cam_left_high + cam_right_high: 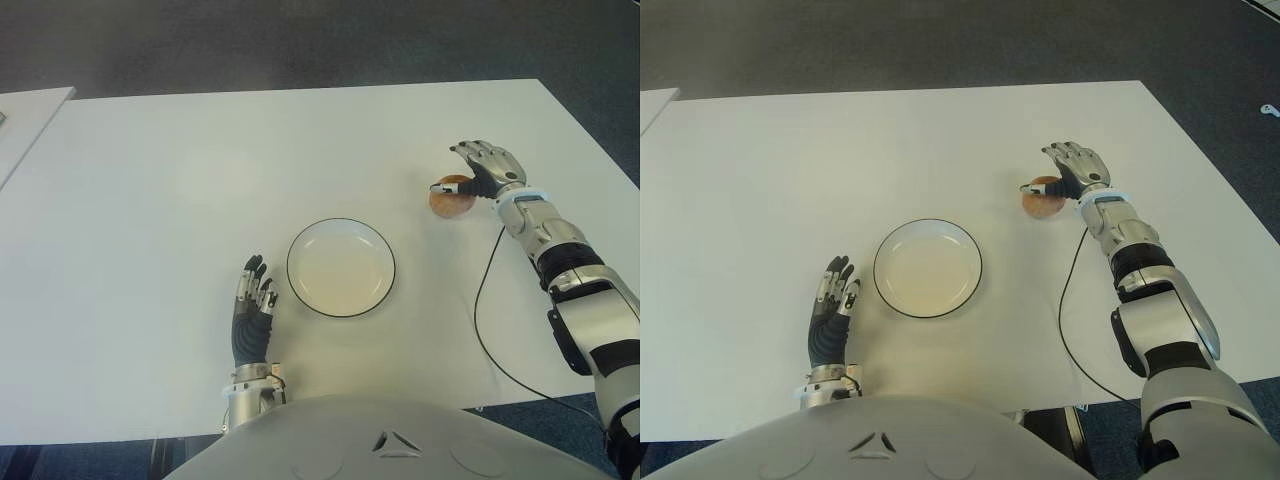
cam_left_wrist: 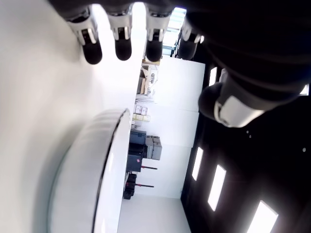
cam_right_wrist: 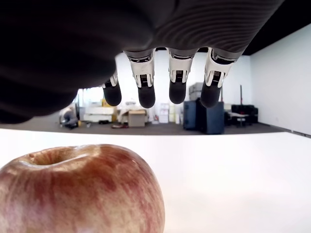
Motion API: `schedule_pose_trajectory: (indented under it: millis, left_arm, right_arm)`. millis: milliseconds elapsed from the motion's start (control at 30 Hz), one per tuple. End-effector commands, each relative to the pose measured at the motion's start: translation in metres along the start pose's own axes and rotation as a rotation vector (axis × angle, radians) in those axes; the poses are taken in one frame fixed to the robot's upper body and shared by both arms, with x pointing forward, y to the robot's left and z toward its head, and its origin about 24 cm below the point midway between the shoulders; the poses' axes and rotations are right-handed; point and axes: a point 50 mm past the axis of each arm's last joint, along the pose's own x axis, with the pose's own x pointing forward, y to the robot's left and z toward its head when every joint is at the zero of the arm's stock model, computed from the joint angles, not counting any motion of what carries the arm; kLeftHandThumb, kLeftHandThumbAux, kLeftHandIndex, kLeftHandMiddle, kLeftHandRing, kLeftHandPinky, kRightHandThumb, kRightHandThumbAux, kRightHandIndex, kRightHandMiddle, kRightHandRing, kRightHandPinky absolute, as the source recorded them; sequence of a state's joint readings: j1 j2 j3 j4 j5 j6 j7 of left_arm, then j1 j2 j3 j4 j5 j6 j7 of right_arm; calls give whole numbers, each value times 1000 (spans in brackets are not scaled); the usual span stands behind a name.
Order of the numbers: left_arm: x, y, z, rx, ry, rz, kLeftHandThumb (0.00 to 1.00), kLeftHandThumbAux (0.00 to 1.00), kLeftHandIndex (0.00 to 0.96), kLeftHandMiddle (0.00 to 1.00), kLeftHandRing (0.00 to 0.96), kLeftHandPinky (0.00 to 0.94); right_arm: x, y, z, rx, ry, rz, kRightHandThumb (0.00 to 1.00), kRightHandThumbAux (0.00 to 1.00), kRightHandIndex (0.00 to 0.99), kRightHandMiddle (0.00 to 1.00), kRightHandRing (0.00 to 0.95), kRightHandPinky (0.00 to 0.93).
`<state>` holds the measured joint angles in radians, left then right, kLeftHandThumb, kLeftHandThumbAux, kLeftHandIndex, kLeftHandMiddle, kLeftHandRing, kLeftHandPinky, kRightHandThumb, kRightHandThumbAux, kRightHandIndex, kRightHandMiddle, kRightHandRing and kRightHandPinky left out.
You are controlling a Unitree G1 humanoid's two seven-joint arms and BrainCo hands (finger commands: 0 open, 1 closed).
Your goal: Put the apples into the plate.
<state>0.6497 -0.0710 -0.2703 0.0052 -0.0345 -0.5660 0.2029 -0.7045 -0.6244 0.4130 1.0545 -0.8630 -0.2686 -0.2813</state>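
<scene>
Hovering: right robot hand (image 1: 478,168) open | apple (image 3: 77,191) red-yellow, seemingly upright | table (image 1: 180,180)

I see one reddish-yellow apple (image 1: 452,198) sitting upright on the white counter (image 1: 150,200), well right of the empty, dark-rimmed white plate (image 1: 341,267).

A big white counter (image 1: 150,200) has a round plate (image 1: 341,228) in the middle and an apple (image 1: 452,203) to its right.
</scene>
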Motion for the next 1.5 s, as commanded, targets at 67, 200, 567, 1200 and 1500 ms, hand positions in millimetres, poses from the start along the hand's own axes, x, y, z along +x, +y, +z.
schedule_pose_trajectory:
  millis: [67,200,567,1200,1500]
  left_arm:
    - [1,-6,-4,-19,-7,-18,110,542,6,20,0,0]
    - [1,-6,-3,-6,-9,-25,102,554,1,16,0,0]
    - [0,-6,0,-15,-18,-24,91,566,3,17,0,0]
    - [4,-5,-3,8,-24,-14,82,548,0,11,0,0]
    - [5,-6,-2,-1,-40,-12,82,551,6,22,0,0]
  right_arm:
    - [2,0,0,7,2,4,193,225,0,0,0,0]
    - [2,2,1,12,3,11,195,230,0,0,0,0]
    - [0,14,4,31,12,39,196,247,0,0,0,0]
    - [-8,41,14,61,19,98,206,303,0,0,0,0]
    - [-12,54,22,85,18,126,224,328,0,0,0,0]
